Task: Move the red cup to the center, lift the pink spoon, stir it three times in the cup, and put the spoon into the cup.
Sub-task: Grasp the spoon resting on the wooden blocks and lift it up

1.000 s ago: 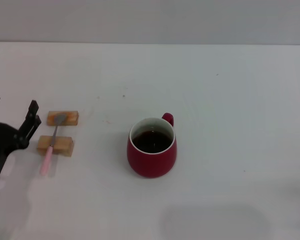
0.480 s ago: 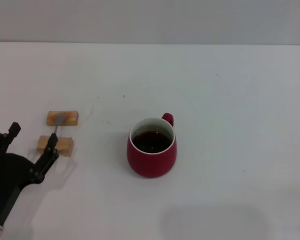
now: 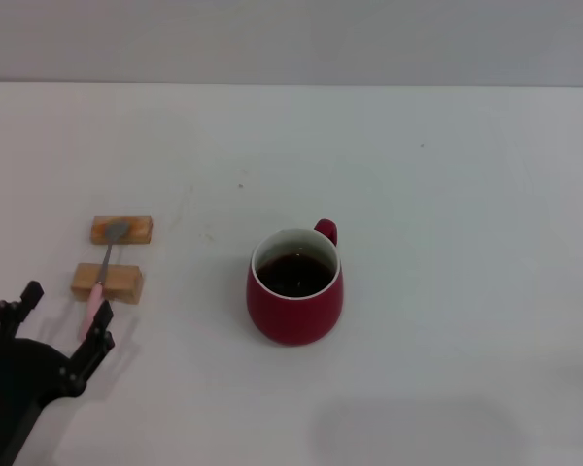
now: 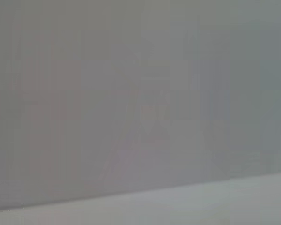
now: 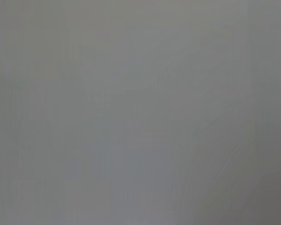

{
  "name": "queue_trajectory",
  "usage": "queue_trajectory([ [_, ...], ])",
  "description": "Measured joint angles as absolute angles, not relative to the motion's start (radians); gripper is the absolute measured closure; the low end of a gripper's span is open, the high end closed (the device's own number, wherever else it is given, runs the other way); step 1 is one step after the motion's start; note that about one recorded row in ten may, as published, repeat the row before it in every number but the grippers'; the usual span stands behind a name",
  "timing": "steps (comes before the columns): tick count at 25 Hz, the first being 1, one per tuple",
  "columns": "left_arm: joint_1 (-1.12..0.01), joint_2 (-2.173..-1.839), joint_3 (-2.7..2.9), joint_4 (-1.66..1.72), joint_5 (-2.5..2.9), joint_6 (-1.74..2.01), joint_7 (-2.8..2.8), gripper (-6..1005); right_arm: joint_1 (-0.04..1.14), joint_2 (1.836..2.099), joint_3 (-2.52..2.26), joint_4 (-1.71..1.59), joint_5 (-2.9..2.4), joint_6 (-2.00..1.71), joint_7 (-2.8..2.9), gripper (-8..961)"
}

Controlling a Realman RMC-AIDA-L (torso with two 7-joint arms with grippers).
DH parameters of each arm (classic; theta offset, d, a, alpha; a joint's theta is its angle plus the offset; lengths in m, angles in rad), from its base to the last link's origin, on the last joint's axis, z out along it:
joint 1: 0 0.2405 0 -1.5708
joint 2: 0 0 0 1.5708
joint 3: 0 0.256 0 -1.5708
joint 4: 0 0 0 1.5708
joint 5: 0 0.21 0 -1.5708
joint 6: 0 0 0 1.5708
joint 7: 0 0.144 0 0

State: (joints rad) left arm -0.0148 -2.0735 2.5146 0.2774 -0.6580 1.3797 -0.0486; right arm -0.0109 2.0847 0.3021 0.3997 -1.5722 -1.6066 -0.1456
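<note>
No readable text, labels, brand marks, numbers or signs appear anywhere in these views.

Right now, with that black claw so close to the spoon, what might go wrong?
The left gripper, open, sits just below the pink handle of the spoon. The spoon only rests across two wooden blocks, so a nudge could knock it off. The cup holds dark liquid; stirring could slop it onto the table.
</note>
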Motion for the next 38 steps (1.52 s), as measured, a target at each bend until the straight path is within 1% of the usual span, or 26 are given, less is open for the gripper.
queue_trajectory([
  [14, -0.009, -2.076, 2.552, 0.283, -0.658, 1.354, -0.053, 159, -0.010, 2.084, 0.290, 0.403, -1.573, -1.609, -0.146, 953],
  [38, -0.033, -2.075, 2.557, 0.285, -0.665, 1.296, -0.057, 161, -0.009, 2.083, 0.264, 0.400, -1.574, -1.609, -0.146, 954],
])
